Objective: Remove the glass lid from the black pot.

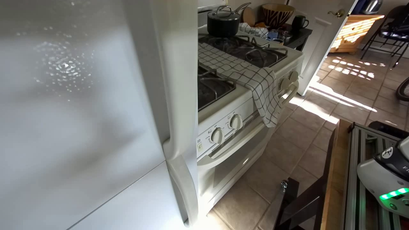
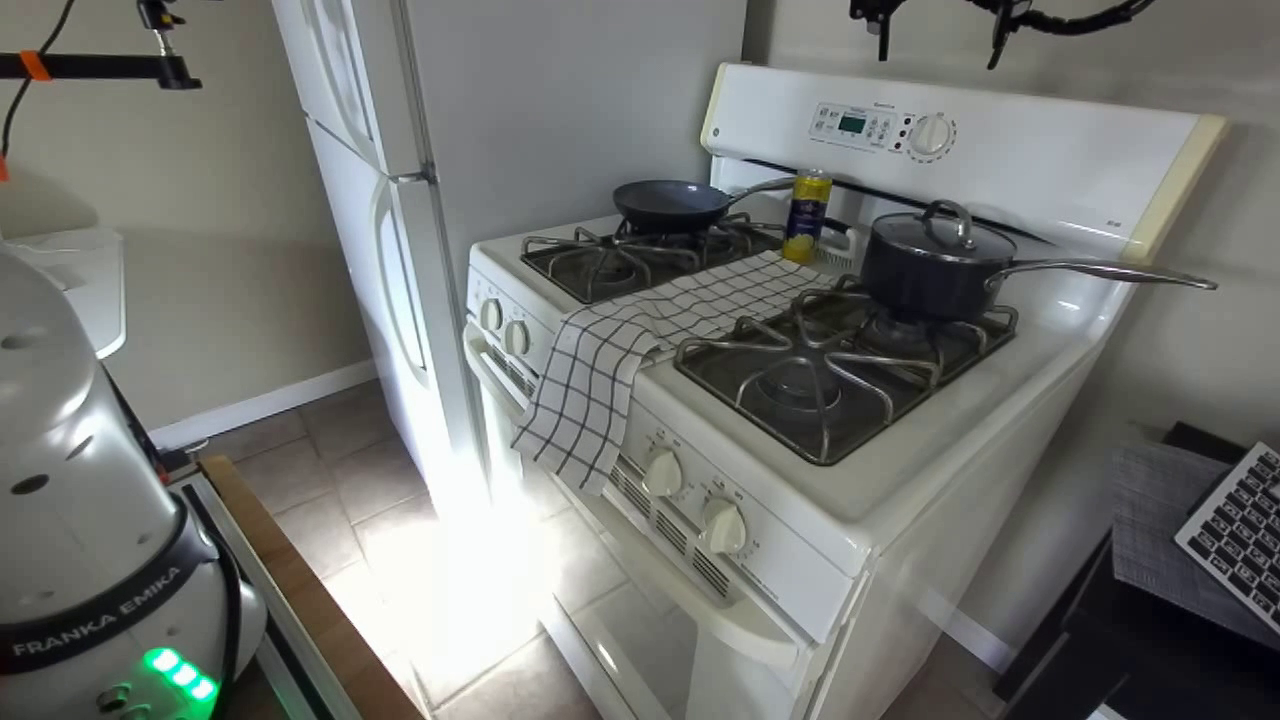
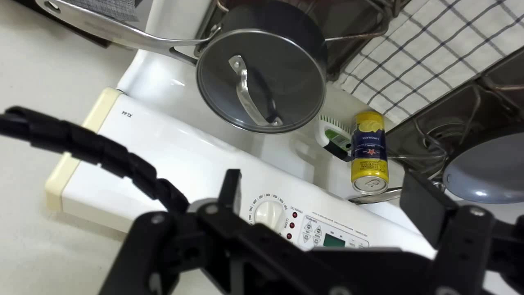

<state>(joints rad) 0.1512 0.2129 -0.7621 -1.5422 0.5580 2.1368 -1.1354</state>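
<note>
The black pot (image 1: pixel 222 28) stands on a back burner of the white stove in both exterior views (image 2: pixel 925 285). It also shows at the top of the wrist view (image 3: pixel 282 18). The greyish see-through glass lid (image 2: pixel 890 233) lies on the pot and has an arched metal handle. The lid fills the pot's top in the wrist view (image 3: pixel 286 69) and also shows in an exterior view (image 1: pixel 215 14). My gripper (image 2: pixel 938 45) is open and empty, high above the stove's back panel and apart from the lid. Its spread fingers show low in the wrist view (image 3: pixel 323 184).
A yellow and blue can (image 3: pixel 369 151) and a brush (image 3: pixel 335 137) stand near the pot. A frying pan (image 2: pixel 665 205) sits on another back burner. A checked towel (image 2: pixel 650 320) lies between the grates. The pot's long handle (image 2: pixel 1110 268) points sideways. The back panel (image 2: pixel 1040 165) rises behind.
</note>
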